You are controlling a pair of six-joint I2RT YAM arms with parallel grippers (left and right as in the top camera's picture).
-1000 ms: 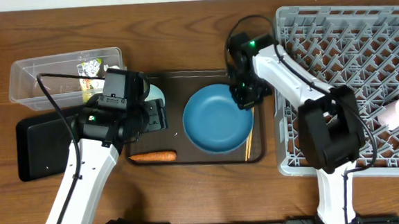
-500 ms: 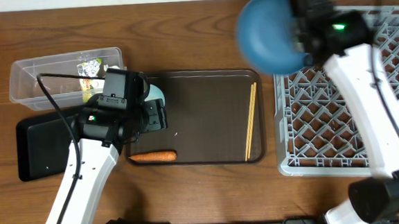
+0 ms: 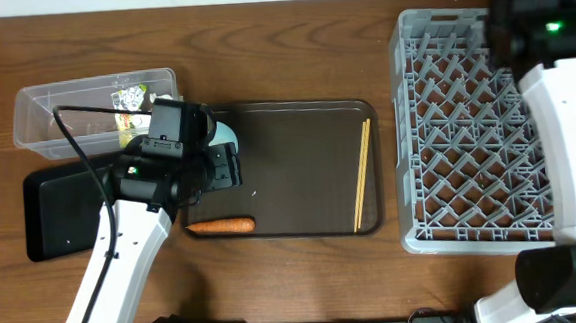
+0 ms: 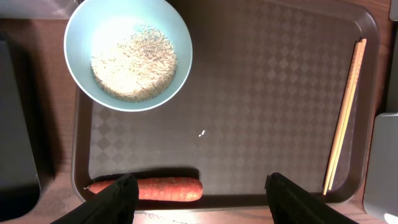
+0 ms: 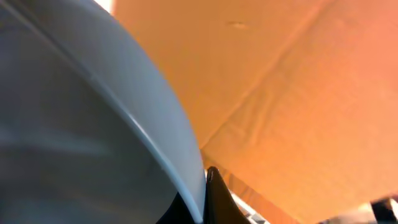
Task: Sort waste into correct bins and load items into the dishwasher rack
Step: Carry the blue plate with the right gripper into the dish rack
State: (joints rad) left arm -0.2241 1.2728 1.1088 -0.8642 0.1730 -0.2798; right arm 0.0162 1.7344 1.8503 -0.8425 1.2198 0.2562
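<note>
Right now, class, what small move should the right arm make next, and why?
Probably lower the bowl into the dishwasher rack. The right gripper is shut on its rim, and the right arm hangs over the rack, so setting the bowl down there looks like the next step.

Left hand agape, right hand closed.

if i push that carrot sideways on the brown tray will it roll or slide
The carrot looks round and tapered, so it would probably roll, curving toward its thin end. It lies straight, so it is likely stiff, not floppy. The tray rim right beside it should stop it one way.
</note>
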